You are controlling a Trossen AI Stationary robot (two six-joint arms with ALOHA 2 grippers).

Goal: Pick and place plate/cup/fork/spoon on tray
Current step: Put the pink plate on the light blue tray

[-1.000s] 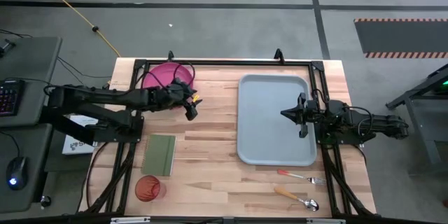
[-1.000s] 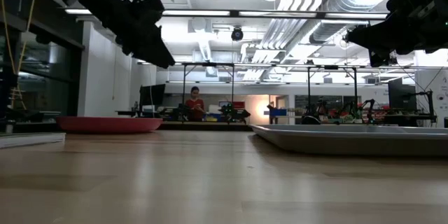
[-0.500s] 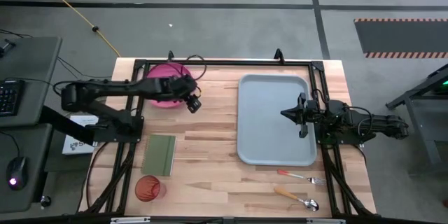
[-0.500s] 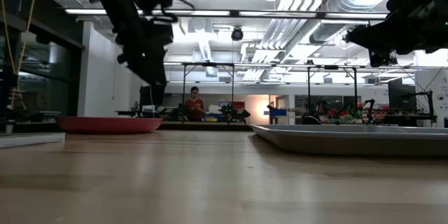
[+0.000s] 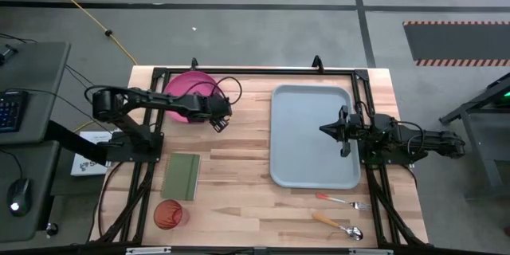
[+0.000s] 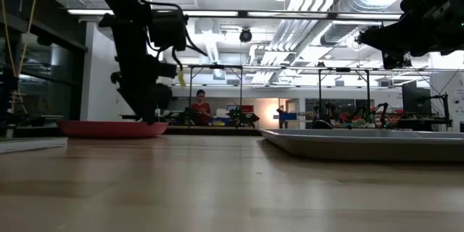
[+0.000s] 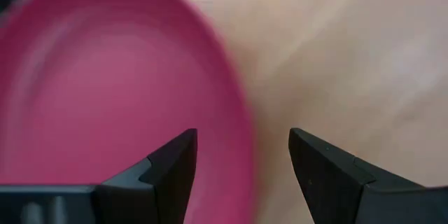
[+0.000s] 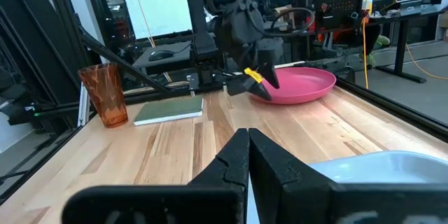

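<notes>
The magenta plate (image 5: pixel 185 96) lies flat on the table at the far left. My left gripper (image 5: pixel 217 120) is open and points down at the plate's right rim. One finger stands over the plate's inside and one over the bare wood, with the rim (image 7: pixel 241 122) between them. My right gripper (image 5: pixel 325 128) is shut and empty, hovering over the blue-grey tray (image 5: pixel 311 167). The orange-red cup (image 5: pixel 168 213) stands upright at the near left. The fork (image 5: pixel 344 201) and the spoon (image 5: pixel 339 225) lie on the table near the tray's near edge.
A green notebook (image 5: pixel 182 175) lies between the plate and the cup. A black frame (image 5: pixel 255 72) runs around the table's edges. Bare wood lies between the plate and the tray. A person in red (image 6: pixel 201 106) stands far back in the room.
My left gripper has come down from high above the table to the plate's right rim. It has tipped from pointing slantwise to pointing down. The plate has not moved.
</notes>
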